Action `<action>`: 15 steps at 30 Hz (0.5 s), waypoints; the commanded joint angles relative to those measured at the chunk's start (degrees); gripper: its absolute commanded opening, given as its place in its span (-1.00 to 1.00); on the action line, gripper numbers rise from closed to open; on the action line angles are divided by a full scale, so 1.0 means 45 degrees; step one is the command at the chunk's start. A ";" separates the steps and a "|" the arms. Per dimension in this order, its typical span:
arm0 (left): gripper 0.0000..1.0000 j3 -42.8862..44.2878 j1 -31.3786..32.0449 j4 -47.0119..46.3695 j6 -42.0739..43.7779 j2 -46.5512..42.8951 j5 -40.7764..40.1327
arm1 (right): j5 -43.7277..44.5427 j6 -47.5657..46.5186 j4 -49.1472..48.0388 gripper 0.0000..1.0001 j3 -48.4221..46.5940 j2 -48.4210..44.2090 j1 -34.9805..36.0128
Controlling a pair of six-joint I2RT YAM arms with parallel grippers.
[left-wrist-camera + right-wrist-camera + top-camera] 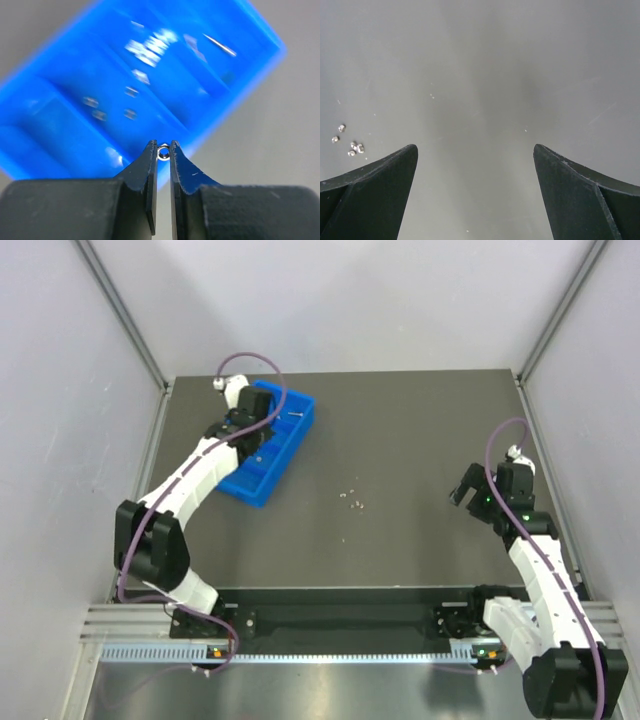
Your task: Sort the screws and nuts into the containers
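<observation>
The blue container tray (296,435) lies at the back left of the table. My left gripper (248,432) hovers over it. In the left wrist view the left gripper (163,148) is shut on a small silver nut (163,152), pinched at the very fingertips above the tray's near wall (60,150). Inside the tray, a thin screw (220,45) lies in the far compartment and several blurred nuts (95,107) lie in a nearer one. A small cluster of loose nuts (352,499) sits mid-table. My right gripper (467,492) hangs open over bare table to their right, nothing between its fingers (385,175).
The loose nuts (350,142) show at the left edge of the right wrist view. Grey walls close in the dark table on three sides. An aluminium rail (340,625) with both arm bases runs along the near edge.
</observation>
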State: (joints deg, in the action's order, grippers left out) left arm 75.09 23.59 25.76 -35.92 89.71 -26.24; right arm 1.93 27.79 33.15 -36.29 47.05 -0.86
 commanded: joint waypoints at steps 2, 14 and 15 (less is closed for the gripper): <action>-0.83 -0.0183 -0.1275 -0.0547 0.0346 0.0629 -0.0282 | -0.0254 0.0133 -0.0745 0.99 -0.0333 0.0268 0.0094; -0.73 -0.0280 -0.1942 -0.1290 0.0600 0.2076 -0.0927 | 0.0077 0.0113 -0.0413 0.99 -0.0411 0.0053 0.0094; -0.69 -0.0242 -0.1942 -0.1174 0.0580 0.2076 -0.0985 | 0.0097 0.0094 -0.0374 0.99 -0.0431 0.0034 0.0094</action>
State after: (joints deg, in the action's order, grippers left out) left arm 74.24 15.14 23.14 -34.00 99.13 -28.45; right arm 1.48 28.12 32.25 -36.32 48.36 -0.86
